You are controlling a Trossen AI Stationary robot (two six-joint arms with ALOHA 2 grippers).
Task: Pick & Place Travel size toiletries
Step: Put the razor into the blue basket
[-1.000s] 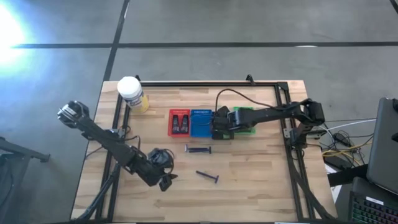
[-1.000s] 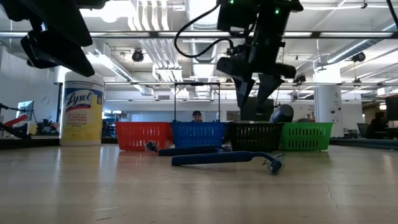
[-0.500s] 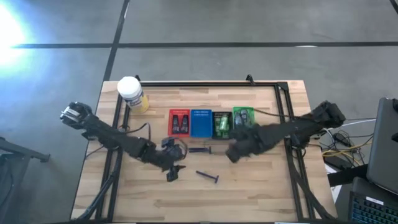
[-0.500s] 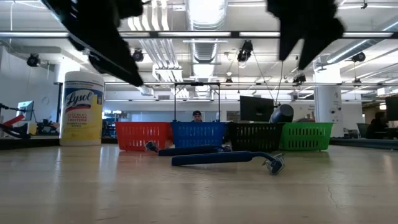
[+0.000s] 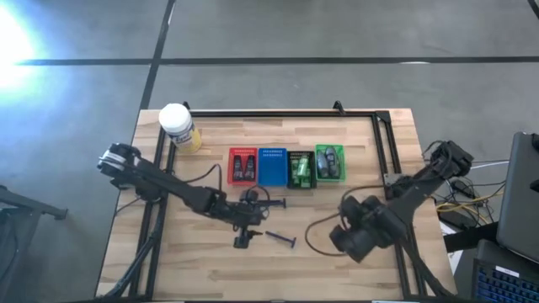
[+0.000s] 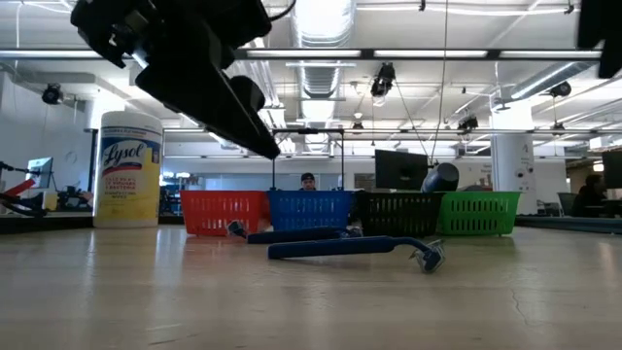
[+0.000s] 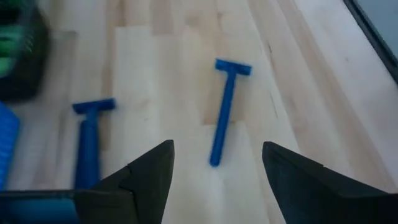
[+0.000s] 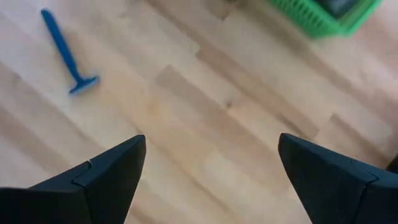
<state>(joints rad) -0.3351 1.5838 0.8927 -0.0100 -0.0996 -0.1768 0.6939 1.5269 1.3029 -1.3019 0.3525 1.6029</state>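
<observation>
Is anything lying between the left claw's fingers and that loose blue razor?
No. In the left wrist view, only bare wood separates the open left gripper from the razor.

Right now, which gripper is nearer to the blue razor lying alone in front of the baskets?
Left. The left gripper is open just beside the blue razor, on its left in the high view. The right gripper, open and empty, sits farther off on the razor's other side.
</observation>
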